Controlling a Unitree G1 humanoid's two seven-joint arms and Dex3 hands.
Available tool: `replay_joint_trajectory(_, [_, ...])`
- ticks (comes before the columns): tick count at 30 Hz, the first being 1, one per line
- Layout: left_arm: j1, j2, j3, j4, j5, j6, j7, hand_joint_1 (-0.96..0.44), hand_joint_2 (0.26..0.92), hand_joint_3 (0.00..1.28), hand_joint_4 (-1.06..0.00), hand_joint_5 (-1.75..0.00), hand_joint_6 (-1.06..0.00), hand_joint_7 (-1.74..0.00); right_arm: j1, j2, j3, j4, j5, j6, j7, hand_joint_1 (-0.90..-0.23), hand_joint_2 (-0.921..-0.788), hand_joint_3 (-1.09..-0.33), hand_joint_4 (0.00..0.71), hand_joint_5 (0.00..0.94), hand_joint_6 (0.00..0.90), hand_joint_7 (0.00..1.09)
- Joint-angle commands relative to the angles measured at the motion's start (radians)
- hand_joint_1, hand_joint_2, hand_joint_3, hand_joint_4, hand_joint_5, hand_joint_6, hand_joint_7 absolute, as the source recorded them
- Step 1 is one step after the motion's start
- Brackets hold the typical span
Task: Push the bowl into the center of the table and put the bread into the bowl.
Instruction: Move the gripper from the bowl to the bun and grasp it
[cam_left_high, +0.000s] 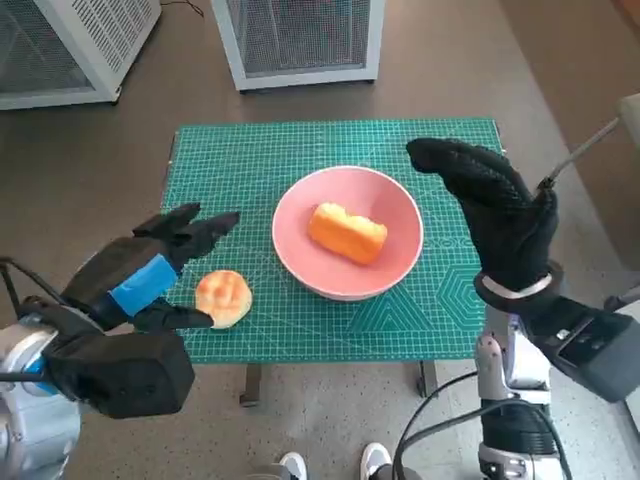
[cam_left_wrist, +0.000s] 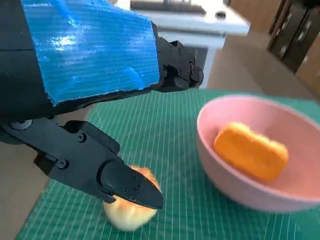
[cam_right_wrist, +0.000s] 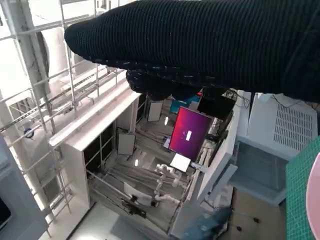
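From my head I look down on the green mat (cam_left_high: 300, 150) that covers the table. The pink bowl (cam_left_high: 347, 233) sits about in the middle of it, with a long orange bread (cam_left_high: 347, 232) lying inside. A round roll (cam_left_high: 223, 297) lies on the mat near the front edge, well to the left of the bowl and apart from it.

My left hand (cam_left_high: 150, 270) is around the roll without gripping it: the fingers (cam_left_high: 205, 228) reach out above and past it, the thumb comes in low at its near side, and the hand is spread with nothing in it. My right hand (cam_left_high: 495, 215) is raised high above the table, to the right of the bowl, its glove fingers together and pointing away from me, holding nothing. It does not touch the rim.

My left wrist camera adds the close detail. There the thumb tip (cam_left_wrist: 132, 189) lies right over the roll (cam_left_wrist: 131, 210), so close that I cannot tell touch from a small gap, while the taped back of the hand (cam_left_wrist: 87, 50) stays well above. The bread (cam_left_wrist: 251, 151) rests about in the middle of the bowl (cam_left_wrist: 240, 187).

My right wrist camera shows almost none of this: only the glove (cam_right_wrist: 210, 45), a corner of the mat (cam_right_wrist: 300, 200), a sliver of pink rim (cam_right_wrist: 316, 200), and a tilted room with white racks and a lit screen (cam_right_wrist: 189, 132).
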Motion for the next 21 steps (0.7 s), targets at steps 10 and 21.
replay_joint_trajectory(10, [-0.004,-0.004,-0.102,0.135,0.028,0.014,0.021,-0.25,0.741,0.00,-0.15,0.00,-0.29,-0.01,0.022,-0.017,-0.004,-0.006,0.006,0.020,0.013,-0.429,-0.921,-0.491,0.433,0.007,0.000,0.71])
replay_joint_trajectory(21, [-0.042,-0.033,-0.185,0.289,0.054,0.036,0.038,-0.11,0.744,0.00,-0.15,0.00,-0.28,-0.01,0.031,-0.023,-0.008,-0.018,0.012,0.031,0.013,-0.440,-0.921,-0.489,0.434,0.007,0.001,0.71])
